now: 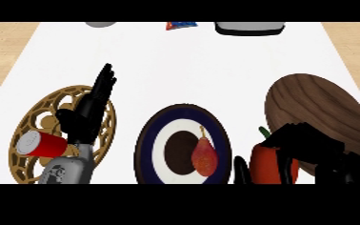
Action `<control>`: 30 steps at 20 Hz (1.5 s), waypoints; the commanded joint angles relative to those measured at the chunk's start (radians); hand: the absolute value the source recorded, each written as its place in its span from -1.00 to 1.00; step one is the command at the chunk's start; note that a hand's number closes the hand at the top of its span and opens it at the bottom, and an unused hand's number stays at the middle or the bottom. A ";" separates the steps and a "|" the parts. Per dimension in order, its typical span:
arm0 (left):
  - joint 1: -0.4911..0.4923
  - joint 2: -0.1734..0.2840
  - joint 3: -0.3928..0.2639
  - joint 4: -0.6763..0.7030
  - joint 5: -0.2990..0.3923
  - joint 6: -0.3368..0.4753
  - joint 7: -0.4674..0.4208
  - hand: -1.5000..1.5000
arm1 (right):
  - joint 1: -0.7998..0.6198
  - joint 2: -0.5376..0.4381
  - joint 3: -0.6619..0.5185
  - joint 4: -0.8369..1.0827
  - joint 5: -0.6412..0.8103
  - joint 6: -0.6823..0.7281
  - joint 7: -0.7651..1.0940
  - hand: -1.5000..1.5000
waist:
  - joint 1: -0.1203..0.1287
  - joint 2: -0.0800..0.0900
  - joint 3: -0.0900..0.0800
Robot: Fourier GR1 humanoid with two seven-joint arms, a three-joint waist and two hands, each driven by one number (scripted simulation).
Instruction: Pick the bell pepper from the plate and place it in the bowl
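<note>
I look down on a white counter (197, 62) edged by pale wood. My right hand (309, 150) is curled round the red pepper (265, 164), between the dark-rimmed plate (149, 138) and the wooden bowl (316, 105). My left hand (91, 107) rests open, fingers up.

Plate (149, 143) sits center with a pear (203, 156) on it. Trivet (32, 124) left holds a can (42, 144). Bowl (316, 107) right, pepper (265, 164) just before it.
</note>
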 commanded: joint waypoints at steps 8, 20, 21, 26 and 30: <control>0.035 -0.012 0.002 -0.007 0.002 -0.014 -0.003 0.00 | -0.166 -0.074 -0.351 0.145 -0.112 0.270 -0.023 1.00 | 0.005 0.002 0.002; 0.033 -0.048 -0.043 -0.097 -0.048 0.023 0.067 0.00 | -0.062 -0.148 -0.633 0.583 -0.208 0.133 -0.491 1.00 | 0.009 0.002 0.003; 0.005 -0.028 -0.002 -0.032 -0.036 0.009 0.038 0.00 | 0.008 -0.115 -0.608 0.586 -0.153 0.065 -0.548 1.00 | 0.002 0.002 0.003; -0.026 -0.052 -0.003 0.003 -0.044 0.020 0.017 0.00 | -0.087 -0.111 -0.688 0.869 -0.205 0.036 -0.682 1.00 | 0.007 0.003 0.003; -0.033 -0.018 0.031 0.004 -0.014 -0.017 0.016 0.00 | -0.090 -0.095 -0.729 0.985 -0.346 0.119 -0.737 1.00 | 0.007 0.004 0.003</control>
